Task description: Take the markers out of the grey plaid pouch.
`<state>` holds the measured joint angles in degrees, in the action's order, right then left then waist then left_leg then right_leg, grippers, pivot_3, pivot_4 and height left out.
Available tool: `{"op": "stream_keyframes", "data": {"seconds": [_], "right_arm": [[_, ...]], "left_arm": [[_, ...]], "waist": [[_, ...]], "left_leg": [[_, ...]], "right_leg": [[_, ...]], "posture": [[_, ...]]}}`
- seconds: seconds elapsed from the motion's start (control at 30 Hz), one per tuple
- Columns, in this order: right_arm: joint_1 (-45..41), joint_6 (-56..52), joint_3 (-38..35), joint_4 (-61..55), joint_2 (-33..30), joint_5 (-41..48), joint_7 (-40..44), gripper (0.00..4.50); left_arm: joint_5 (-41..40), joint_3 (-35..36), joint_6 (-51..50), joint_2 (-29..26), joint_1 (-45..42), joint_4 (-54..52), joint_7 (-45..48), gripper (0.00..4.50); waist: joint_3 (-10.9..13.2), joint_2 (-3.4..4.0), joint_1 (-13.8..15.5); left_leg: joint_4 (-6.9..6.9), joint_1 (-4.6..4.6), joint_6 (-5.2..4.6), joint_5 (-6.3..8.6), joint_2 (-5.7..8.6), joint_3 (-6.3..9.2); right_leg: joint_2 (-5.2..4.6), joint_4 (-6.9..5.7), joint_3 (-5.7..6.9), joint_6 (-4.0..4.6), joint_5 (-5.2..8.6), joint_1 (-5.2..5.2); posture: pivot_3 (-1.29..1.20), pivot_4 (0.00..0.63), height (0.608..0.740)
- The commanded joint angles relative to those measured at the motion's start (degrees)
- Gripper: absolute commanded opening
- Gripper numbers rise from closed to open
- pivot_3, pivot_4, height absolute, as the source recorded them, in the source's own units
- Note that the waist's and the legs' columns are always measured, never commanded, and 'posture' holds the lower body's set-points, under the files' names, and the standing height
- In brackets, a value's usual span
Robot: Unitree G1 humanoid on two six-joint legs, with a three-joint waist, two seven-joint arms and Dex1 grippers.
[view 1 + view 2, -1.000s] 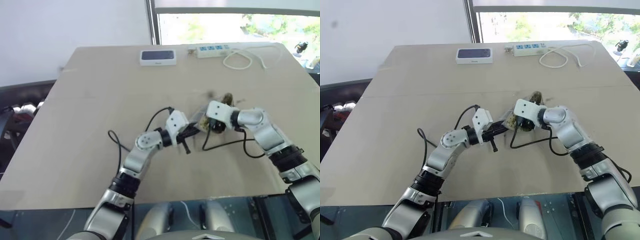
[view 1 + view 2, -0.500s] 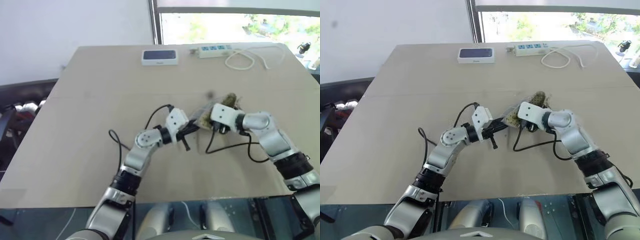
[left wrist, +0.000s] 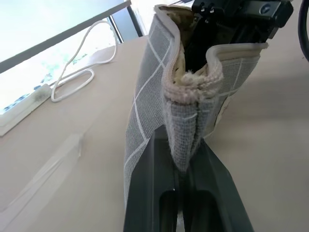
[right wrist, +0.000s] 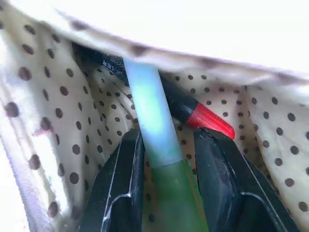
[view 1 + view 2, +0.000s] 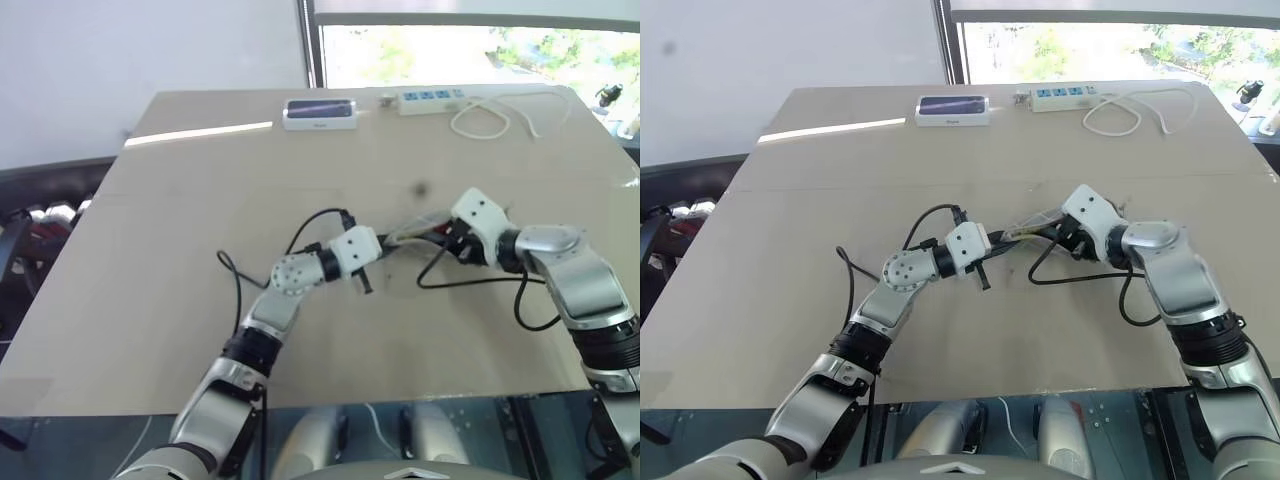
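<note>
1. Grey plaid fabric, soft and flat with pale grid lines, marks the pencil pouch (image 3: 159,111) that my left fingers (image 3: 181,188) clench by its closed end, holding it level just above the beige table (image 5: 200,220) with its yellowish opening edge turned toward my right arm.
2. My right fingers (image 4: 166,179) reach into that mouth, past a cream lining with dark dots, one on either side of the thick light green highlighter (image 4: 159,154); I judge them grasping it, though contact on both sides is hard to confirm.
3. Beside it, deeper in the pouch, lies the slim red-and-black marker (image 4: 198,113), its red tip toward the opening.
4. I read the two-handed hold as bracing: one end is pinned so the pens can slide out the other.
5. Both pens are inside, so the task looks barely begun.
6. Far across the table rest a white-and-dark-blue box (image 5: 319,113) and a white power strip (image 5: 432,99) with its looped cord.
</note>
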<state>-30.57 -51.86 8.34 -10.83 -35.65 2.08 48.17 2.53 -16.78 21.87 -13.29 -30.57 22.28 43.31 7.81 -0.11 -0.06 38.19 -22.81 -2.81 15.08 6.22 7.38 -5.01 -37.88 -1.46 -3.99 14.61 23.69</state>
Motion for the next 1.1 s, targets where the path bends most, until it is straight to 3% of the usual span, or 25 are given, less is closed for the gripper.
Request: {"op": "stream_keyframes", "data": {"seconds": [0.03, 0.33, 0.5, 0.63, 0.73, 0.83, 1.0, 1.1], "right_arm": [[-3.1, -0.9, -4.9, -2.7, -0.1, 2.1, -2.7, 1.18], [-2.7, 16.0, 7.5, -1.7, -4.8, -7.8, -4.7, 1.18], [-3.6, 24.3, 9.6, 0.1, -3.3, -10.3, -5.6, 1.18], [-2.7, 22.3, 8.0, -4.3, 3.3, -4.7, -4.3, 1.18], [-2.4, 23.2, 8.4, -4.1, 3.2, -5.9, -3.7, 1.18], [-2.5, 27.9, 10.6, -0.8, -0.8, -11.9, -4.6, 1.18], [-2.1, 21.8, 7.6, -2.1, 2.5, -8.7, -5.3, 1.18], [-2.7, 12.1, 3.0, -4.7, 6.5, -3.3, -5.7, 1.18]], "left_arm": [[2.0, -1.1, 3.4, -1.2, -0.1, 0.8, 0.2, 0.00], [7.1, -3.5, 8.9, -2.1, -1.2, 0.3, -1.8, 0.00], [9.4, -4.1, 11.2, -2.9, -1.9, 0.2, -3.1, 0.00], [10.4, -4.2, 11.4, -2.4, -2.6, -0.1, -4.4, 0.00], [10.8, -4.2, 11.5, -2.3, -2.9, 0.2, -5.1, 0.00], [11.9, -3.6, 11.7, -1.9, -3.9, 0.8, -7.3, 0.00], [12.4, -3.8, 12.1, -1.4, -4.4, 1.7, -8.8, 0.00], [13.0, -3.9, 12.3, -1.6, -4.6, 2.2, -9.6, 0.00]], "waist": [[0.0, 0.00, 0.0], [0.0, 0.00, -0.5], [0.0, 0.00, -0.6], [0.0, 0.00, -0.8], [0.0, 0.00, -0.2], [0.0, 0.00, 0.1], [0.0, -0.01, -0.4], [0.0, -0.01, -0.7]], "left_leg": [[0.00, 0.00, 0.00, 0.00, 0.00, 0.00], [-0.01, -0.01, 0.00, 0.00, 0.01, -0.01], [0.00, -0.01, 0.00, 0.00, 0.01, -0.02], [-0.03, 0.00, 0.00, 0.00, -0.02, -0.01], [0.01, -0.03, 0.00, 0.00, 0.04, 0.06], [0.06, -0.03, -0.01, 0.00, 0.23, 0.12], [0.01, -0.03, 0.00, -0.01, 0.14, 0.14], [-0.01, -0.03, 0.00, -0.01, 0.13, 0.13]], "right_leg": [[0.00, 0.00, 0.00, 0.00, 0.00, 0.00], [0.00, -0.01, 0.02, 0.00, 0.00, 0.02], [0.01, -0.02, 0.01, 0.00, 0.00, 0.03], [0.05, -0.04, -0.01, 0.00, 0.00, 0.05], [0.03, -0.03, 0.07, -0.01, 0.00, 0.02], [0.04, 0.01, 0.16, -0.01, 0.00, 0.01], [-0.01, -0.05, 0.13, -0.01, 0.01, 0.02], [0.00, -0.05, 0.10, -0.01, 0.00, 0.04]], "posture": [[0.00, 0.150, 0.740], [0.00, 0.150, 0.740], [0.00, 0.150, 0.740], [0.00, 0.150, 0.740], [0.00, 0.150, 0.740], [0.00, 0.150, 0.740], [0.00, 0.150, 0.740], [0.00, 0.150, 0.740]]}}
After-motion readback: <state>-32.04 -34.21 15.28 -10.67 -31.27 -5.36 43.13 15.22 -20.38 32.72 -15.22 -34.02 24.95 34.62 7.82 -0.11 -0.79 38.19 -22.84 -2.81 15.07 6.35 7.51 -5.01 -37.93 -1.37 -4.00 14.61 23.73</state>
